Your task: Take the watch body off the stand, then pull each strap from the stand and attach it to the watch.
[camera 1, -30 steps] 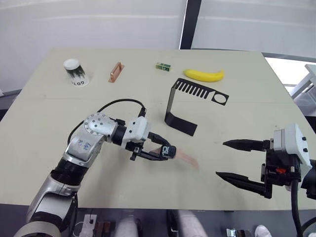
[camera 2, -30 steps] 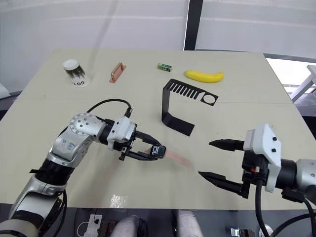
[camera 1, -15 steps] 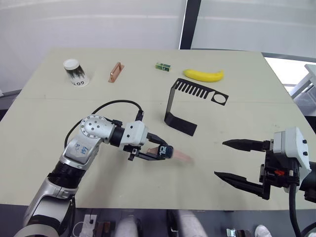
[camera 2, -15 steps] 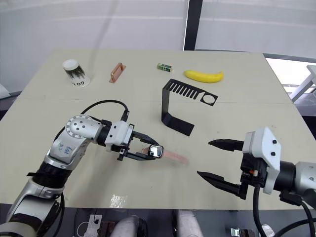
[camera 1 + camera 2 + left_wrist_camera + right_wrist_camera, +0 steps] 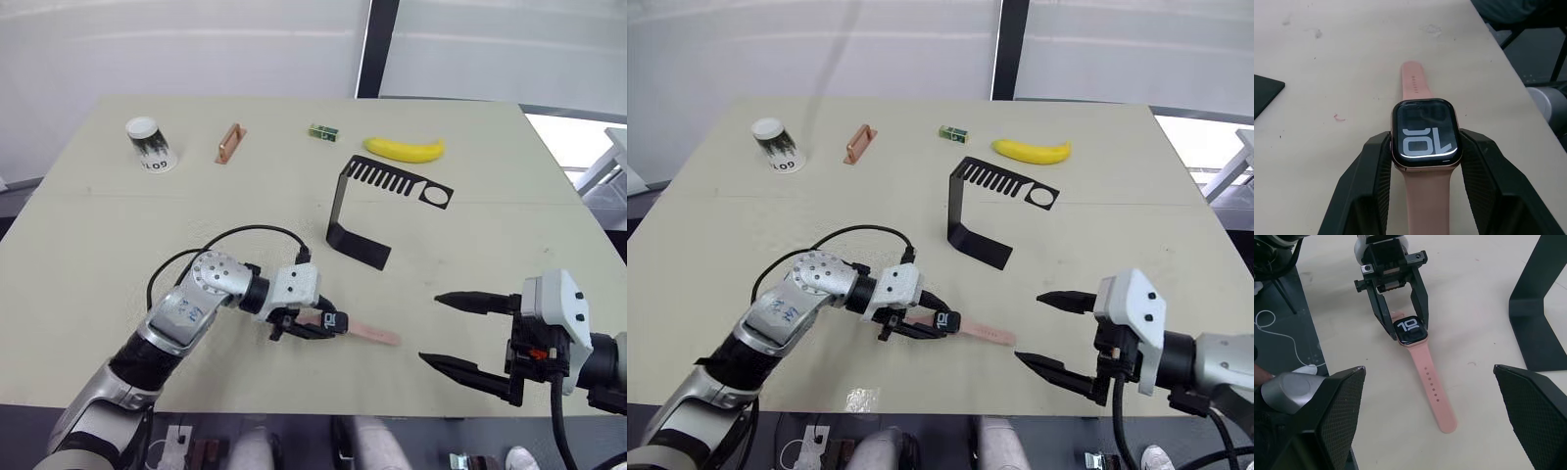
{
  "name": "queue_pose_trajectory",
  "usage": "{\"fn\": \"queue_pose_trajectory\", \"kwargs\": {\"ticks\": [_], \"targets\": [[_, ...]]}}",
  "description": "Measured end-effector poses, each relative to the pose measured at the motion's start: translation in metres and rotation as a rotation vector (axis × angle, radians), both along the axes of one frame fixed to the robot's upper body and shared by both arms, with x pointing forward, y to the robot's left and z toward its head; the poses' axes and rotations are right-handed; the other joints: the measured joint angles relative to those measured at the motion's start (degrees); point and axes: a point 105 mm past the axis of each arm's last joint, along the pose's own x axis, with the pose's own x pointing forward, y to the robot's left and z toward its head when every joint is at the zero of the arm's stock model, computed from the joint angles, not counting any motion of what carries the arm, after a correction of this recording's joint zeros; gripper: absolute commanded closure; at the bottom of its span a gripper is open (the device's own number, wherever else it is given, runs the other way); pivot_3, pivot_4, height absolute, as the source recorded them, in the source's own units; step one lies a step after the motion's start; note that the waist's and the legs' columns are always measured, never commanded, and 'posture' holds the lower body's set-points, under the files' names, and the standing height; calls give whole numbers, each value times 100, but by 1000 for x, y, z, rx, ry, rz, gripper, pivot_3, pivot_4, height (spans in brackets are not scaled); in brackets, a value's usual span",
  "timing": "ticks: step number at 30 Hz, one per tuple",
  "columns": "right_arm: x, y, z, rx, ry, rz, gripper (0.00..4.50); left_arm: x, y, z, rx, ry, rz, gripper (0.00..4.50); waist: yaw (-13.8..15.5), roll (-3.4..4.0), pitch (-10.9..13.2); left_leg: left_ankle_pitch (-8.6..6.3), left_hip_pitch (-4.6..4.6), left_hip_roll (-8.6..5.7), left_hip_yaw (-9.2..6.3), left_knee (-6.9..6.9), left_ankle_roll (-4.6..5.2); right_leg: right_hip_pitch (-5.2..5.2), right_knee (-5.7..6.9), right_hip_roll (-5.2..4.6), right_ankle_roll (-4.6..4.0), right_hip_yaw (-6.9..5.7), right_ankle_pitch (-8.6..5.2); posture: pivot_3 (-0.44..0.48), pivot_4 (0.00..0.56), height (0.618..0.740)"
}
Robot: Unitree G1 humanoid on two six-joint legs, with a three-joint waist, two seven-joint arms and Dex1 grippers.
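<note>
Final step, both straps (image 5: 1431, 382) apparently attached: left gripper (image 5: 1425, 147) clamps the watch body (image 5: 1425, 130) low over the table's (image 5: 118, 225) near middle; right gripper (image 5: 470, 333) gapes, empty, at right. Next: set it down, release. Stand (image 5: 367, 211) bare, farther back.

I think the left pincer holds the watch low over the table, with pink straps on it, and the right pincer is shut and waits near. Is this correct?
One thing is wrong: the right pincer is open, its fingers wide apart, as the left eye view shows. The rest holds: the left pincer grips the watch by its sides low over the table, pink straps attached.
</note>
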Motion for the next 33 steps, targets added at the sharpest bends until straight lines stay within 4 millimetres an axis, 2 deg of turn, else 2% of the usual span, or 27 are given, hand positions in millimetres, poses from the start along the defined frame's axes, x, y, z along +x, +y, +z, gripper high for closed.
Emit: {"fn": "queue_pose_trajectory", "kwargs": {"ticks": [5,11,12,14,16,18,19,21,25,28,33], "targets": [[1,-2,-3,-21,-11,-15,62,1,-7,-7,21,-15,9,2923,7,0,0,0,-1,0,0,0,1,0,-1,0,0,0,0,0,150,740],[1,-3,-11,-47,-4,-20,62,-1,-5,-24,91,-10,16,2923,-3,0,0,0,0,0,0,0,1,0,0,1,0,1,0,0,150,740],[1,-3,-11,-52,-7,-20,0,-1,-4,-27,98,-1,23,1895,-1,0,0,0,1,0,1,0,1,0,0,0,0,1,0,0,150,740],[2,-4,-12,-62,-12,-27,0,-2,-3,-30,98,30,31,1008,4,0,0,0,0,0,0,0,1,0,-1,0,0,1,0,0,150,740],[2,-4,-13,-68,-18,-27,0,-3,0,-25,64,91,46,77,7,0,0,0,-1,0,0,0,1,0,0,-1,0,1,0,0,150,740],[0,-5,-15,-73,-9,-26,0,0,7,-10,4,132,78,27,-3,0,0,0,0,1,0,0,1,0,1,0,0,0,0,0,150,740],[-1,-6,-17,-74,1,-24,0,1,13,-2,-24,154,91,27,-7,0,0,0,1,2,0,0,1,0,2,1,-1,0,0,0,150,740],[-5,-10,-17,-77,15,-19,0,1,39,19,-75,210,110,27,-31,0,0,1,3,5,3,0,-1,-2,6,3,-5,0,-2,0,150,740],[-10,-31,-9,-95,28,-50,0,-12,118,62,-40,242,156,27,-53,-3,2,-1,11,12,4,-3,-8,0,4,6,-13,-4,-8,0,150,740],[-17,-43,-5,-111,58,-53,0,-12,158,67,23,215,274,27,-4,-2,1,-3,10,10,5,-3,-3,3,-4,2,-12,-6,-7,0,150,740],[-19,-61,-1,-132,58,-76,0,-11,196,68,44,181,393,27,45,-22,-1,-12,4,9,5,-3,9,4,-16,0,-9,-10,-6,0,150,740]]}}
